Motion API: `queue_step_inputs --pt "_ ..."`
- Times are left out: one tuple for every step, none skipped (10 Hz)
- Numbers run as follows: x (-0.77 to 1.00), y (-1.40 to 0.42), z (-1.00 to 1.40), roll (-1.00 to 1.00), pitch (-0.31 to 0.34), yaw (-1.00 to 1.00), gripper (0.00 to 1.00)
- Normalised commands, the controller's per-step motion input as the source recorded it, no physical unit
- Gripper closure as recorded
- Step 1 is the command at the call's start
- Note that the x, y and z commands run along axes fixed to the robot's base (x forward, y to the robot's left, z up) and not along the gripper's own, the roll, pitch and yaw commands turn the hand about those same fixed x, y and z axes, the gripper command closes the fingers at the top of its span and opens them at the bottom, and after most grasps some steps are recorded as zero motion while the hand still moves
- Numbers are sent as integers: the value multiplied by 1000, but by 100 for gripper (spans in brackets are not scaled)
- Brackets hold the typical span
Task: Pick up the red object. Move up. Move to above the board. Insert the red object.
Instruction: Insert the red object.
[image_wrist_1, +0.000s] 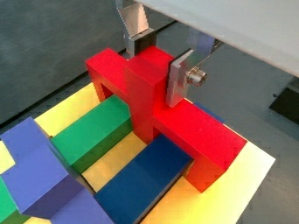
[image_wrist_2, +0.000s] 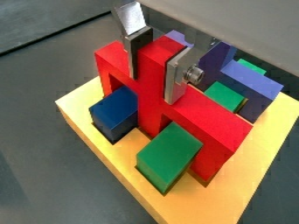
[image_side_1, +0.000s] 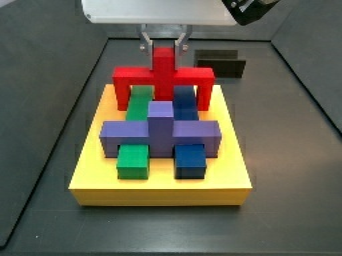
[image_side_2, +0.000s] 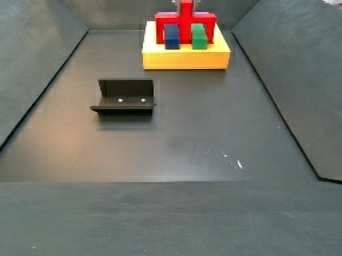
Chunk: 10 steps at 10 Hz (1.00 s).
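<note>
The red object (image_wrist_1: 193, 127) stands upright on the yellow board (image_wrist_1: 254, 188), legs down and centre stub up, at the board's edge nearest the arm. It shows in both side views (image_side_1: 130, 76) (image_side_2: 166, 22) and in a wrist view (image_wrist_2: 205, 118). My gripper (image_wrist_1: 158, 70) is directly above it, with its silver fingers (image_wrist_2: 176, 80) pressed on both sides of the stub. The gripper also shows in both side views (image_side_1: 164, 45) (image_side_2: 186, 8). The board (image_side_1: 160, 190) lies at the far end of the floor (image_side_2: 187, 60).
A purple cross block (image_side_1: 160, 128), green blocks (image_wrist_2: 170, 156) and blue blocks (image_wrist_2: 114, 112) sit in the board's other slots, close around the red object. The dark fixture (image_side_2: 124, 97) stands on the grey floor, apart from the board. Dark walls (image_side_2: 40, 90) enclose the floor.
</note>
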Motion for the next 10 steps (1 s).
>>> queue_step_inputs --pt "0 0 0 186 107 0 100" --pt "0 0 -31 243 73 0 100" --pt "0 0 -220 157 0 0 100" --pt "-9 0 -291 134 0 0 100" --pt "-3 0 -563 130 -60 0 100" --pt "0 0 -651 133 -51 0 100" --pt "0 0 -674 94 -79 0 100" --pt "0 9 -714 13 -111 0 100" --pt "0 0 -506 0 -66 0 100" --pt "0 0 0 0 0 0 100"
